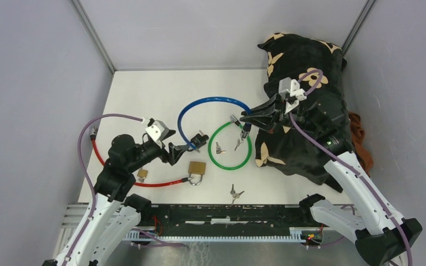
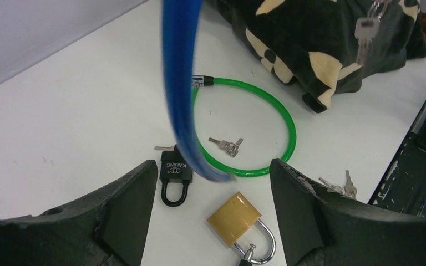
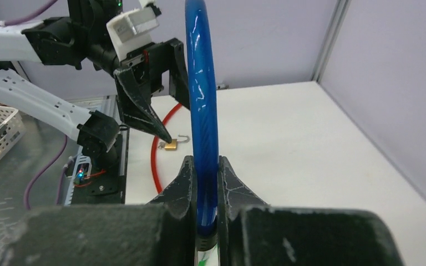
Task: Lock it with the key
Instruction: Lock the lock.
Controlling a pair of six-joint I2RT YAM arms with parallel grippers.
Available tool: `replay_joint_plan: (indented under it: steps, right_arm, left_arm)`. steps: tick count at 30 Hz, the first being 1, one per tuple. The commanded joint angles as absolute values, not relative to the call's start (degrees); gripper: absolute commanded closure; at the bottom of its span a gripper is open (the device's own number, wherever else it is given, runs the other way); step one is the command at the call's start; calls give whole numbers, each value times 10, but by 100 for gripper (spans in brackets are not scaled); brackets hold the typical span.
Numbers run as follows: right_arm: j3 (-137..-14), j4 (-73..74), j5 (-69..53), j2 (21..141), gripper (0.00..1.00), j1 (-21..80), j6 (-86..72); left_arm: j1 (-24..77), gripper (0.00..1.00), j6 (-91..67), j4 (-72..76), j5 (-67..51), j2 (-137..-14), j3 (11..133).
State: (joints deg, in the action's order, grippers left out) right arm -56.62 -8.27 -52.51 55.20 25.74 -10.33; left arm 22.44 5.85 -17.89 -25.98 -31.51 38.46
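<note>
Cloth (image 1: 305, 127), black with pale flowers, slumps at upper right of the worktop (image 1: 144, 94). Glossy blue cable (image 1: 211, 101) arcs from the right claw (image 3: 204, 159), clamped on one end, down between the left claw's (image 2: 212, 164) wide-spread jaws. Green cable (image 1: 230, 167) rings small metal keys (image 2: 227, 146), lying crosswise mid-frame just beyond that free claw, right of the black padlock (image 2: 176, 174).

Blue cable (image 1: 216, 100) arched mid-table between left gripper (image 1: 195, 144) and right gripper (image 1: 246, 123), blocking crossings. Green cable loop (image 1: 228, 167), keys (image 1: 234, 193), brass padlock (image 1: 197, 167) cluttered front centre. Black patterned cloth (image 1: 305, 52) filled right side. Far-left table (image 1: 138, 94) held a red cable.
</note>
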Motion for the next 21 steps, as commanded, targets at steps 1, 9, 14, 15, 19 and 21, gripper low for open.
replay_joint_plan:
  steps: [1,9,14,15,19,21]
  right_arm:
    - [-642,-159,-593,539,100,223,-125]
    - [-696,-187,-628,540,100,199,-140]
    - [-699,-228,-631,538,100,196,-171]
    - [-696,-233,-630,539,100,197,-177]
    - [-686,-253,-621,541,100,196,-197]
    - [-685,-256,-612,543,100,197,-201]
  left_arm:
    - [206,20,25,-112,-257,-294,369]
    - [184,23,44,-65,-302,-300,341]
    - [184,34,19,-38,-369,-303,318]
    - [184,34,10,-23,-383,-304,314]
    - [185,27,-15,31,-454,-303,307]
    - [184,25,-14,33,-486,-299,304]
